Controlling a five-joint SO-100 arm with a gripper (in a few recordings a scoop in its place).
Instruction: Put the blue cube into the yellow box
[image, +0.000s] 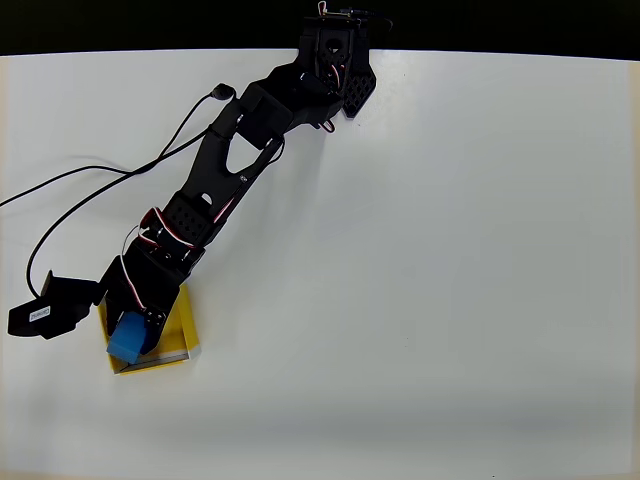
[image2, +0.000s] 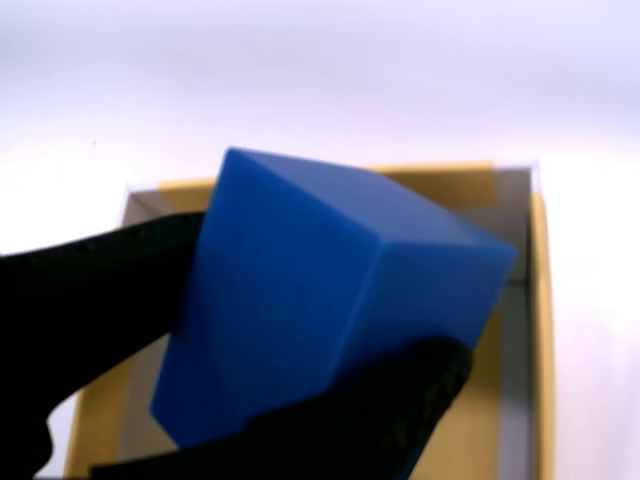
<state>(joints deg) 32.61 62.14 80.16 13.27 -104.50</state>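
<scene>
The gripper (image: 133, 325) pinches the cube (image: 127, 339) over the box (image: 184, 322), near the table's (image: 420, 280) left edge. Placing step, I judge: next, lower and spread the jaws.

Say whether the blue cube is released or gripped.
Gripped: black fingers press both sides of the tilted blue cube over the yellow box.

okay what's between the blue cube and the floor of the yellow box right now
Nothing shows between them. In the wrist view the blue cube, held tilted in the pincer, sits over the yellow box; whether it touches the floor can't be told.
</scene>
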